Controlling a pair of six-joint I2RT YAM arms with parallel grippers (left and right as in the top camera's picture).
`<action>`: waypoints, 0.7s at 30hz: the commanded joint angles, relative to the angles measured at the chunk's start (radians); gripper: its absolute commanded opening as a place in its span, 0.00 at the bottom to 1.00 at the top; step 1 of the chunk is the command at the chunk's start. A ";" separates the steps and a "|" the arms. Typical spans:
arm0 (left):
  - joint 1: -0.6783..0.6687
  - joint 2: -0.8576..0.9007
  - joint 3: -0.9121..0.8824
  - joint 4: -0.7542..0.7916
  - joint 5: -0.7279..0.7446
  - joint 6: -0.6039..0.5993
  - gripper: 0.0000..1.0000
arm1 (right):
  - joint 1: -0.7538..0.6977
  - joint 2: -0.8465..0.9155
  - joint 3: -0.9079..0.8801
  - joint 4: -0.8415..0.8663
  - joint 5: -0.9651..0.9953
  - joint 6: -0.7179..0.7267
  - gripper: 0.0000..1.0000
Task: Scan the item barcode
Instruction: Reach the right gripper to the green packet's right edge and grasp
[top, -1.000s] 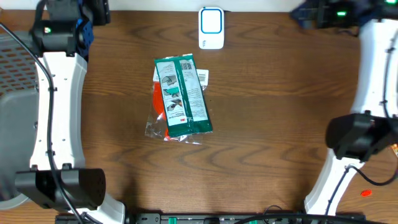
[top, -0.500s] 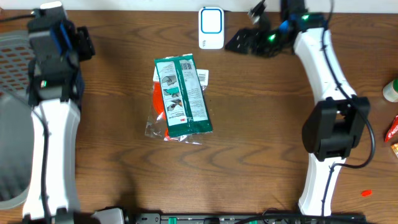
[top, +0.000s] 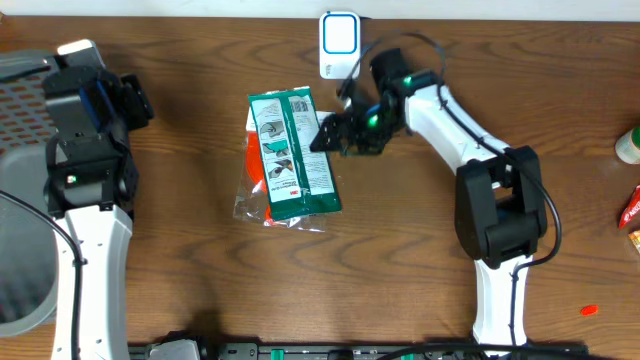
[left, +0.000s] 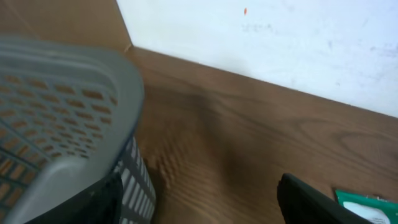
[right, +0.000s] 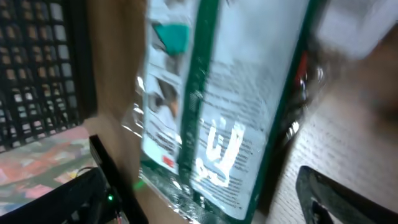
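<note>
Right gripper (top: 326, 138) hangs released, its dark fingers (right: 339, 196) spread wide at either side of the wrist view, with the packet in view between them but not gripped. It sits at the right edge of the packet, over its upper half; whether a fingertip touches the plastic cannot be told. Left gripper (top: 134, 100) is also unclenched and grasps nothing: bare wood shows between its fingers (left: 311, 200). It hovers near the table's far left corner.

The wooden table (top: 420, 260) carries everything. Largest on it is the grey perforated basket (top: 18, 170), at the left edge and partly out of the overhead picture. The left wrist camera sees its rim and slotted wall from close by, but what lies inside cannot be made out.

Next in size is the packet (top: 292, 155), the item to scan. It lies flat near the table's middle, a little left of centre, with its long side running toward the back and slightly tilted. It is a green-and-white printed packet on top of a clear plastic bag with something orange in it. The printed face is up.

The white scanner (top: 340, 45) with a blue-framed window stands at the back edge, apart from the packet's top right corner.

At the far right edge are a green-topped bottle (top: 628, 143) and, nearer the front, a red tube (top: 632, 208), both cut off by the frame. A small orange scrap (top: 588, 310) lies near the front right.
</note>
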 joint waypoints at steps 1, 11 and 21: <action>0.004 -0.034 -0.003 0.005 0.011 -0.054 0.79 | 0.010 0.000 -0.061 0.015 -0.019 0.024 0.93; 0.005 -0.174 -0.052 -0.001 0.013 -0.073 0.79 | 0.035 0.000 -0.220 0.150 -0.074 0.058 0.92; 0.005 -0.412 -0.237 0.017 -0.050 -0.148 0.79 | 0.055 0.000 -0.225 0.164 -0.100 0.063 0.78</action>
